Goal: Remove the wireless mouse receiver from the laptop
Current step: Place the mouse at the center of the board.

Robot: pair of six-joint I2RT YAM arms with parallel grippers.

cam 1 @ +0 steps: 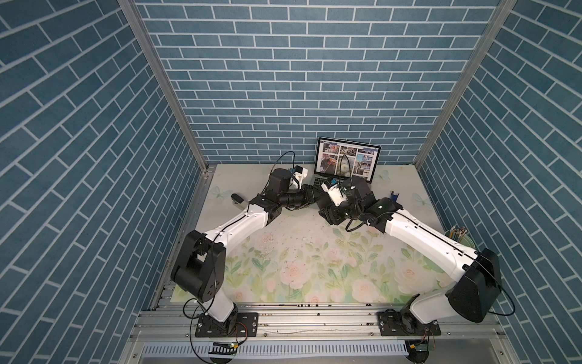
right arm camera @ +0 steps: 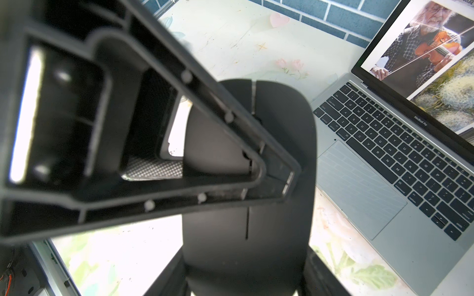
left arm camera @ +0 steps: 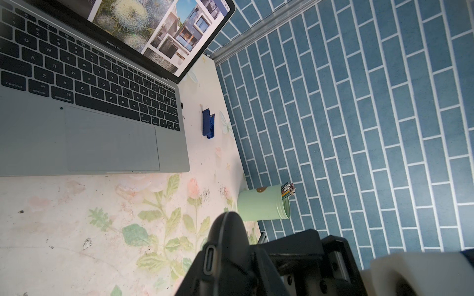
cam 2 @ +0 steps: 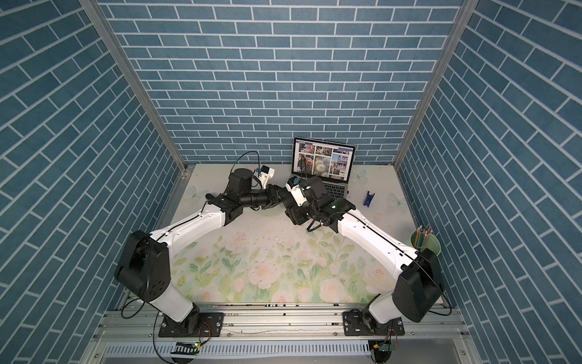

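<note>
So both arms meet in the middle of the floral worktop (cam 1: 299, 261), right in front of the laptop (cam 1: 348, 157), and both have a grip on the black mouse (right arm camera: 282, 123) rather than anything on the laptop itself. In the right wrist view the right hand (right arm camera: 243, 269) is clamped around the mouse's sides. The left hand (right arm camera: 279, 180) comes in across it and is clenched on the mouse too. The left wrist view shows the mouse edge-on, sandwiched between that hand's fingers, charging port facing the camera.

The wireless mouse receiver (left arm camera: 181, 105) is the tiny black stub poking out of the laptop's right edge, level with the keyboard. It's plugged in, and neither hand is near it. The laptop is open at the back of the worktop, with a grid of photos on screen.

A small blue plastic piece (left arm camera: 208, 124) lies just beside the laptop on the receiver's side. A green cup of pencils (left arm camera: 259, 203) stands by the right wall.
</note>
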